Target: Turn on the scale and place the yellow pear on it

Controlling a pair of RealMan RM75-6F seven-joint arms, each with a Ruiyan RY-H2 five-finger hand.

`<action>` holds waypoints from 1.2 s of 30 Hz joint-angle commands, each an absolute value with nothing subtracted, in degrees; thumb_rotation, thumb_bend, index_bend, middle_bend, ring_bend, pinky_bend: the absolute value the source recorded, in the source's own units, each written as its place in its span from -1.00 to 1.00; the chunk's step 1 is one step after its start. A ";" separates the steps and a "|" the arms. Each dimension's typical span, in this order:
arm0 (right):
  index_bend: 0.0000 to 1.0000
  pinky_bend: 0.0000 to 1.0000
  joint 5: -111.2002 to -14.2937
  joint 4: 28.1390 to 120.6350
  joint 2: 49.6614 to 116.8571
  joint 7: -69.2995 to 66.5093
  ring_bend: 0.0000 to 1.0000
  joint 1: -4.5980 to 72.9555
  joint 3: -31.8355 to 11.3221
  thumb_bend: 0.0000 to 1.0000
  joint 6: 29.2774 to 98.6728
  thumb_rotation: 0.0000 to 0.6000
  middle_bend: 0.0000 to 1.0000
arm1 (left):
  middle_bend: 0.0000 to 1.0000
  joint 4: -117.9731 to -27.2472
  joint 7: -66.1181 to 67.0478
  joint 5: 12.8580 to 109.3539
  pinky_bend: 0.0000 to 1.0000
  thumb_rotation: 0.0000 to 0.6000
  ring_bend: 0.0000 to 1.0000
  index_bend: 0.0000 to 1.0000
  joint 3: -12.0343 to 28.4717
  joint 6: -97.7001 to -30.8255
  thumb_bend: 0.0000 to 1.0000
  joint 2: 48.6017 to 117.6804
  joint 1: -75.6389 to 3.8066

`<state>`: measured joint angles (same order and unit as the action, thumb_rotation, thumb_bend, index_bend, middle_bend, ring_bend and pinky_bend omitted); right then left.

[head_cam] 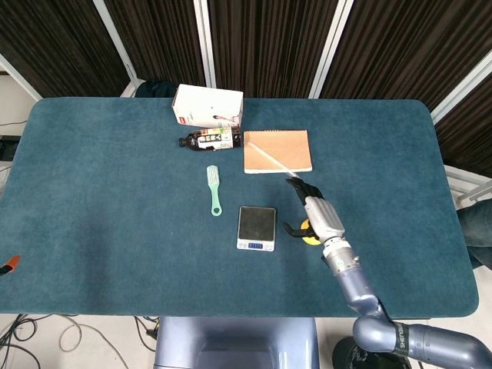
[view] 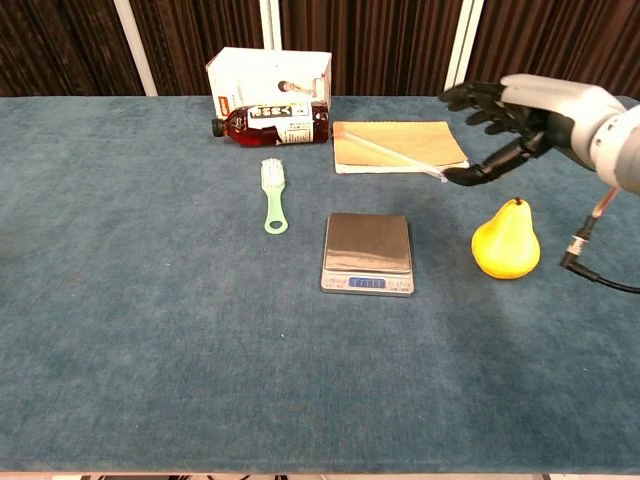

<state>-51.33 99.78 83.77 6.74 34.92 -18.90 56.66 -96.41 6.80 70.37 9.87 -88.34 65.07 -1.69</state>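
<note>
The small scale [view: 367, 252] [head_cam: 256, 227] sits mid-table with a bare steel platform and a lit blue display at its front. The yellow pear [view: 506, 241] stands upright on the cloth just right of the scale; in the head view only a sliver of the pear [head_cam: 305, 235] shows under my hand. My right hand [view: 513, 115] [head_cam: 315, 214] hovers above the pear with fingers spread, holding nothing and not touching it. My left hand appears in neither view.
At the back of the table [head_cam: 92, 192] lie a white box [view: 268, 76], a dark drink bottle [view: 272, 122] on its side, and a tan notebook [view: 398, 145] with a clear straw-like stick across it. A green brush [view: 273, 195] lies left of the scale.
</note>
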 commanded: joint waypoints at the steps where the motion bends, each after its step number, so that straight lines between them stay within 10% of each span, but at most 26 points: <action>1: -0.94 -1.00 -52.20 98.14 83.76 4.54 -0.92 33.75 -17.54 -0.22 55.93 1.00 -0.91 | -1.00 -96.42 6.96 70.40 -1.00 1.00 -1.00 -0.93 9.84 -88.40 -1.00 65.15 -1.69; 27: -0.94 -0.81 -55.46 86.78 89.46 -3.50 -0.67 29.79 -12.21 -0.23 55.38 1.00 -0.76 | -1.00 -96.61 7.57 70.16 -1.00 1.00 -1.00 -0.93 9.81 -88.33 -1.00 65.04 -1.68; 36: -0.74 -0.33 -55.70 84.85 91.80 -1.87 -0.26 29.81 -12.49 -0.23 57.32 1.00 -0.37 | -1.00 -96.82 7.14 70.23 -1.00 1.00 -1.00 -0.92 9.76 -88.22 -1.00 64.78 -1.61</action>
